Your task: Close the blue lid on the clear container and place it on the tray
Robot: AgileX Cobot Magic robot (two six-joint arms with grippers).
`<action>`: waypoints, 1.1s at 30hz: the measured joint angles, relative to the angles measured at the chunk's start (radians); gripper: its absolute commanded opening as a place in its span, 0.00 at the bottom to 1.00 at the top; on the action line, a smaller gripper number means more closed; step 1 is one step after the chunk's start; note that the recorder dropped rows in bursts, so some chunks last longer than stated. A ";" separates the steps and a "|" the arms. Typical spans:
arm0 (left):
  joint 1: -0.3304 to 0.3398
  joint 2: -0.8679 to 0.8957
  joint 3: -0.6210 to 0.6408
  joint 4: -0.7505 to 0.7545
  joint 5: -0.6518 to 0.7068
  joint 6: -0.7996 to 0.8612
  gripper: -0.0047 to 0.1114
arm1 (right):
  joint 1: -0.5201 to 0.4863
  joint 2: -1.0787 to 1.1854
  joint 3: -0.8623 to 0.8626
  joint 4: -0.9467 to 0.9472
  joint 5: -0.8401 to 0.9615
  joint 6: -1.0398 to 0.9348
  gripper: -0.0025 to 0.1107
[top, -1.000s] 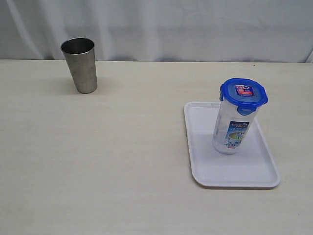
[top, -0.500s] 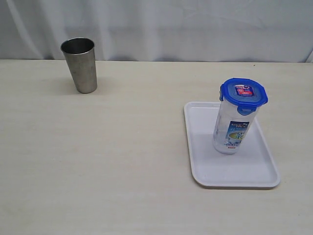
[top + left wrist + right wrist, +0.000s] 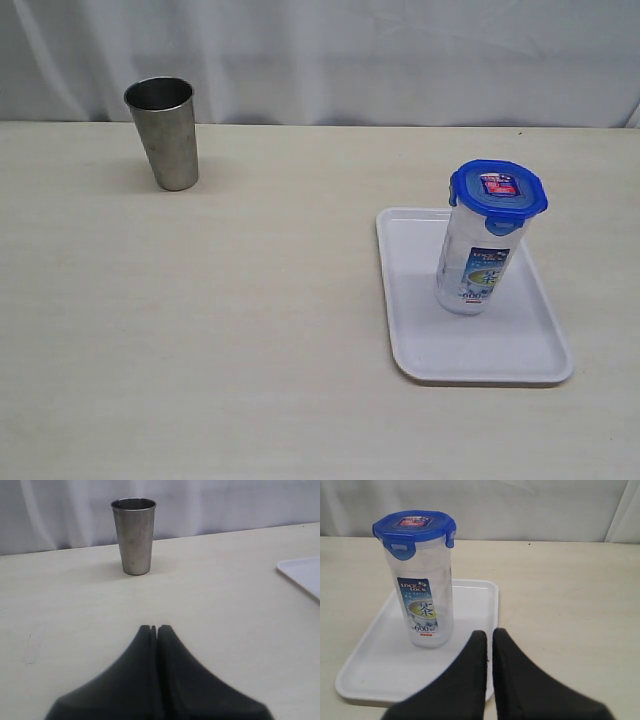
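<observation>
white tray (image 3: 480, 352), container (image 3: 476, 262) well inside rim

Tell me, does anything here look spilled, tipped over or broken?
Nothing stands out. The clear container stands upright on the tray with the blue lid sitting on top. The steel tumbler stands upright on the table, well apart from the tray. No spill or damage shows.
</observation>
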 measured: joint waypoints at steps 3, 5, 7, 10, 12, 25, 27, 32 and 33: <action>0.000 0.000 0.000 0.000 0.000 0.000 0.04 | 0.000 0.000 0.000 -0.008 0.000 0.000 0.06; 0.000 0.000 0.000 0.000 0.000 0.000 0.04 | 0.000 0.000 0.000 -0.013 0.000 0.000 0.06; 0.000 0.000 0.000 0.000 0.000 0.000 0.04 | 0.000 0.000 0.000 -0.017 0.000 -0.002 0.06; 0.000 0.000 0.000 0.000 0.000 0.000 0.04 | 0.000 0.000 0.000 -0.019 0.000 -0.002 0.06; 0.000 0.000 0.000 0.000 0.000 0.000 0.04 | 0.000 0.000 0.000 -0.021 0.000 -0.002 0.06; 0.000 0.000 0.000 0.000 0.000 0.000 0.04 | 0.000 0.000 0.000 -0.023 0.000 -0.010 0.06; 0.000 0.000 0.000 0.000 0.000 0.000 0.04 | 0.000 0.000 0.000 -0.023 0.000 -0.010 0.06; 0.000 0.000 0.000 0.000 0.000 0.000 0.04 | 0.000 0.000 0.000 -0.023 0.000 -0.010 0.06; 0.000 0.000 0.000 0.000 0.000 0.000 0.04 | 0.000 0.000 0.000 -0.023 0.000 -0.010 0.06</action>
